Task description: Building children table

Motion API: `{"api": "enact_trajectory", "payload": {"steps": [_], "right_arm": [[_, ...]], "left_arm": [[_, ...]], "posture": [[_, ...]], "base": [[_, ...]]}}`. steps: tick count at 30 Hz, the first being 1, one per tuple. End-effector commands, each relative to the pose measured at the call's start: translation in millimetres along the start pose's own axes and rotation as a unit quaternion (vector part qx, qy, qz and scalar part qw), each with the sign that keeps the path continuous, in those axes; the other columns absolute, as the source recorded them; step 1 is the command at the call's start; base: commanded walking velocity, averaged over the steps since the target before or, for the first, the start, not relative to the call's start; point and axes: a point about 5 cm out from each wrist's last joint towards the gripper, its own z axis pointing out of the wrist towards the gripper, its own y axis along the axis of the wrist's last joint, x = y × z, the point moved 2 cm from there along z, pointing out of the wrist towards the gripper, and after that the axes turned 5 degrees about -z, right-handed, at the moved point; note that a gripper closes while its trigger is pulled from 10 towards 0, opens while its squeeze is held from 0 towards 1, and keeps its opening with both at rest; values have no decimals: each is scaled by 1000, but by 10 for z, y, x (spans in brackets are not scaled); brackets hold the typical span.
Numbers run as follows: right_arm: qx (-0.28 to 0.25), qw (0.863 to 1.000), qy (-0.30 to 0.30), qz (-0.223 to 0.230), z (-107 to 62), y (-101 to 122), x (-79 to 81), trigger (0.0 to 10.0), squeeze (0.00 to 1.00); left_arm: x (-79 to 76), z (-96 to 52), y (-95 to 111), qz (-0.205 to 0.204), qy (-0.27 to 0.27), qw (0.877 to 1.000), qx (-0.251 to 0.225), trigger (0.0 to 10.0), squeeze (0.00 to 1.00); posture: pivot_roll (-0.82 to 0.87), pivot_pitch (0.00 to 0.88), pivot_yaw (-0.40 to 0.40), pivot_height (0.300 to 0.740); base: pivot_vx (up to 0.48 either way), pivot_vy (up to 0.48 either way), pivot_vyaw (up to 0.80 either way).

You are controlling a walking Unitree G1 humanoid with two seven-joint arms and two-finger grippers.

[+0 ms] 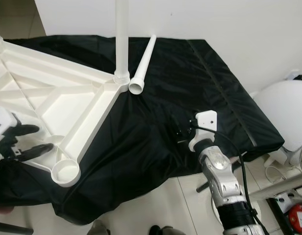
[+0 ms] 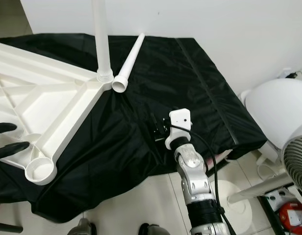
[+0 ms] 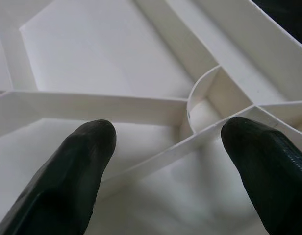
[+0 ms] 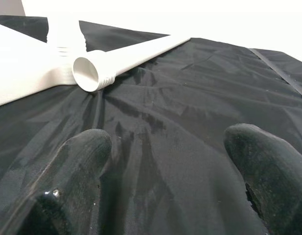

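Lying inverted: tabletop (image 1: 48, 93) on black-draped surface (image 1: 190, 73).
Fitted: one leg (image 1: 122, 34) is standing in corner socket.
Pending: loose leg (image 1: 144, 61) beside it; near socket (image 1: 65, 172) empty.
Left hand (image 1: 28, 142): spread, empty, over tabletop.
Right hand (image 4: 165, 161): spread, empty, facing loose leg.

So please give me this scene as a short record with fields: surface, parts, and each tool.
surface: black cloth
tabletop: white tabletop, upside down, ribs showing
fitted leg: upright leg standing in a corner socket
loose leg: loose leg lying on the cloth beside that corner
empty socket: near corner socket
left tool: left tool open over the ribs
right tool: right tool open over the cloth
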Motion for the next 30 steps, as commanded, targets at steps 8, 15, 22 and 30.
{"api": "enact_trajectory", "payload": {"steps": [8, 15, 22, 30], "right_arm": [[14, 1000, -3, 1, -30, -82, -27, 10000, 0], [13, 1000, -2, -1, -12, -68, -44, 10000, 0], [11, 1000, -3, -3, -14, -56, -60, 10000, 0], [9, 1000, -6, -5, 2, -47, -64, 10000, 0]], "left_arm": [[-5, 33, -118, 26, -57, 996, 68, 10000, 0], [1, 135, -180, 62, -68, 989, 114, 10000, 0], [-25, 237, -181, 81, -94, 984, 131, 10000, 0], [2, 363, -153, 100, -110, 979, 142, 3490, 0]], "posture": [[207, 152, -102, 740], [202, 152, -105, 740], [196, 150, -102, 740], [187, 145, -93, 740]], "base": [[0, 0, 0], [0, 0, 0], [0, 0, 0], [0, 0, 0]]}}
